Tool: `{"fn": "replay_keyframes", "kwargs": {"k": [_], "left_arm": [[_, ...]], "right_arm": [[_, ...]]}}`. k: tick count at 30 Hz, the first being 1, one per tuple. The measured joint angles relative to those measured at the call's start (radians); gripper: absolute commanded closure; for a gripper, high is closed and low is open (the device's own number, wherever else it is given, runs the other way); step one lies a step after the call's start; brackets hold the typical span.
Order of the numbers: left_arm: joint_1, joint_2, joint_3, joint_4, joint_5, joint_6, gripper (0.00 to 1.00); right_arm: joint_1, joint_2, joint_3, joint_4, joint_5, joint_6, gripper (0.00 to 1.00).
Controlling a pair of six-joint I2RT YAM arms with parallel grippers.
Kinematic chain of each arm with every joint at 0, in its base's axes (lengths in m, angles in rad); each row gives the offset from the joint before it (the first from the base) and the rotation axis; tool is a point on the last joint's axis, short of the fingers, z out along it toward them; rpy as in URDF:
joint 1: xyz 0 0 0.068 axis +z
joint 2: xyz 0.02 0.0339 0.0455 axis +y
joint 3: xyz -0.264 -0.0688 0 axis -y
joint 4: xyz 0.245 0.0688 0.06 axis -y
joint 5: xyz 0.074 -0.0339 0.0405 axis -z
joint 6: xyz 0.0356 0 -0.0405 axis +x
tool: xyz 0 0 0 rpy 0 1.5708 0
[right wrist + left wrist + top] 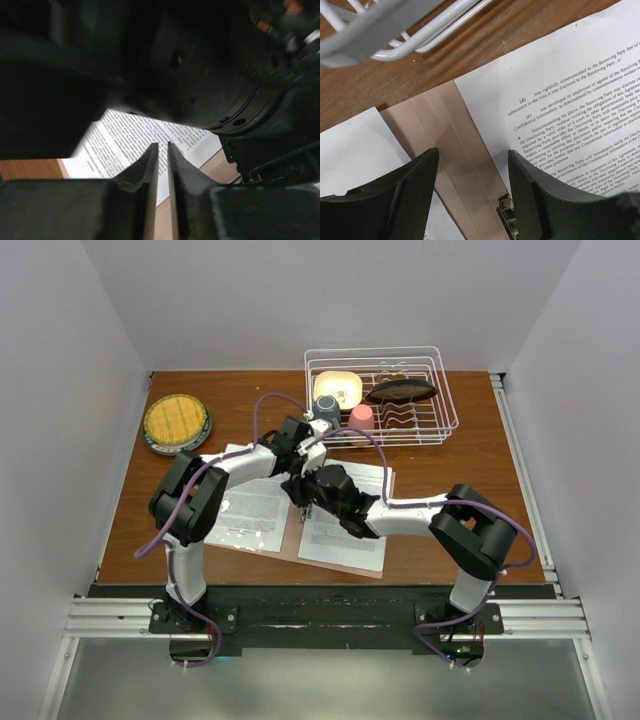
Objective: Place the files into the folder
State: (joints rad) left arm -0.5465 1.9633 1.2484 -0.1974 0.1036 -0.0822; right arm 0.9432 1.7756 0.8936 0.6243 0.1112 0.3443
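The left gripper [472, 160] stood wide, one finger on each side of the folder's [445, 130] spine and holding nothing, with the small metal clip [507, 212] just inside its right finger. The right gripper [162, 150] was pinched to a sliver with nothing visible between the fingers. It hung well above the same spine from the near side, and its wrist view was largely blocked by the left arm's dark body. Out from the spine, the folder lay open and flat. One sheet [250, 510] rested on its left leaf and the other sheet [350, 535] on its right leaf, both print side up, leaving a bare pink strip down the middle. Beyond the folder's far edge stood a wire rack [440, 390] on the table [450, 470]. Judging by this, the papers were already laid in, and the step in hand was work at the spine, likely seating the sheets at the clip before closing. The next move seemed to call for catching one leaf's outer edge and swinging it over without dragging the thin paper, and the crowded grippers would need to part first.
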Motion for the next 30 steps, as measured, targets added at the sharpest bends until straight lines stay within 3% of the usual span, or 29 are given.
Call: {"fn": "replay_keyframes", "kwargs": {"k": [5, 10, 12, 14, 18, 21, 25, 30], "left_arm": [[0.011, -0.014, 0.009, -0.058, 0.023, 0.02, 0.21], [0.043, -0.057, 0.014, -0.195, 0.065, 0.074, 0.0], [0.075, -0.087, 0.015, -0.24, 0.086, 0.104, 0.0], [0.132, -0.135, 0.018, -0.268, 0.107, 0.13, 0.0], [0.316, -0.24, 0.034, -0.295, 0.171, 0.185, 0.0], [0.483, -0.325, 0.03, -0.316, 0.212, 0.239, 0.0], [0.631, -0.402, -0.003, -0.375, 0.264, 0.324, 0.0], [0.71, -0.362, -0.054, -0.487, 0.386, 0.445, 0.0]], "right_arm": [[0.0, -0.104, 0.01, -0.079, 0.003, -0.025, 0.65], [0.006, -0.215, -0.047, -0.152, 0.021, -0.027, 0.57], [0.013, -0.247, -0.081, -0.188, 0.037, -0.029, 0.47], [0.023, -0.267, -0.103, -0.244, 0.056, -0.033, 0.45], [0.06, -0.271, -0.103, -0.368, 0.102, -0.051, 0.43], [0.089, -0.27, -0.103, -0.441, 0.131, -0.054, 0.32], [0.124, -0.215, -0.062, -0.475, 0.165, -0.057, 0.3], [0.15, -0.13, 0.007, -0.502, 0.209, -0.059, 0.29]]}}
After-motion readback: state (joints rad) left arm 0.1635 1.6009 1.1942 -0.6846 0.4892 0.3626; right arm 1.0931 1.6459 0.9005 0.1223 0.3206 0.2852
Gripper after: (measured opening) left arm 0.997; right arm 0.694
